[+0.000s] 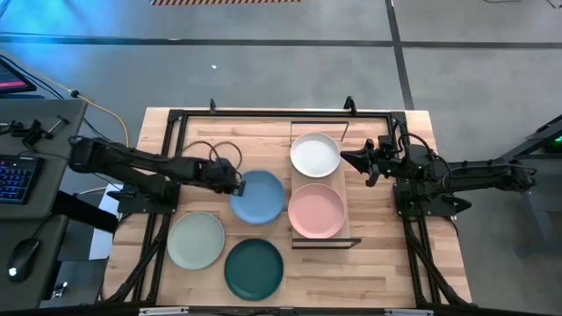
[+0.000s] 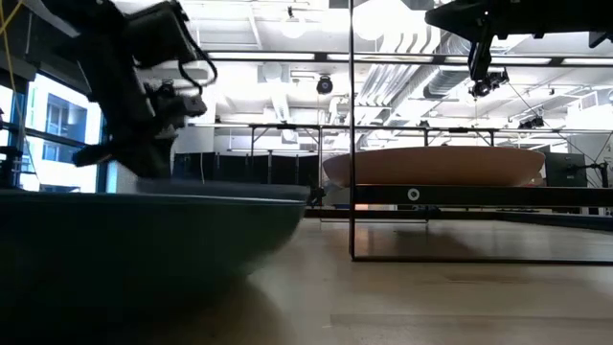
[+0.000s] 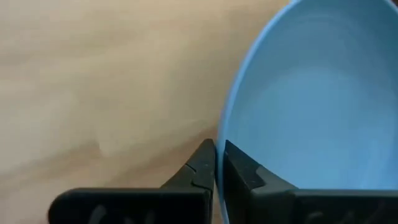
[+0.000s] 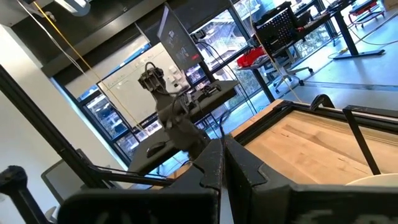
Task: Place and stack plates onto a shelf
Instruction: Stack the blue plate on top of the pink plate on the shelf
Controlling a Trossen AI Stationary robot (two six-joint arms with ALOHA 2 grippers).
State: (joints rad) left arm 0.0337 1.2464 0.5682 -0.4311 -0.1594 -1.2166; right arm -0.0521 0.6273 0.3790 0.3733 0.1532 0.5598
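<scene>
While both arms reach in over the counter, here is how it stands, biggest first.

Counter (image 1: 378, 263): butcher-block top carrying everything; a black frame runs around its edges.
Shelf (image 1: 344, 230): long light-wood board right of centre, black frame ends, one plate wide.
White plate (image 1: 315, 154): on the shelf's far half.
Pink plate (image 1: 316, 211): on the shelf's near half, just beside the white one; in the low view it sits raised on the board.
Blue plate (image 1: 261, 197): just left of the shelf, its left rim pinched by the left pincer.
Pale green plate (image 1: 196, 240): flat on the counter, near left.
Dark teal plate (image 1: 254, 269): flat at the near edge, just right of the green.
Left pincer (image 3: 217, 163): closed on the blue plate's rim, one finger either side.
Right pincer (image 4: 222, 152): fingers pressed together, holding nothing, just right of the white plate.
</scene>
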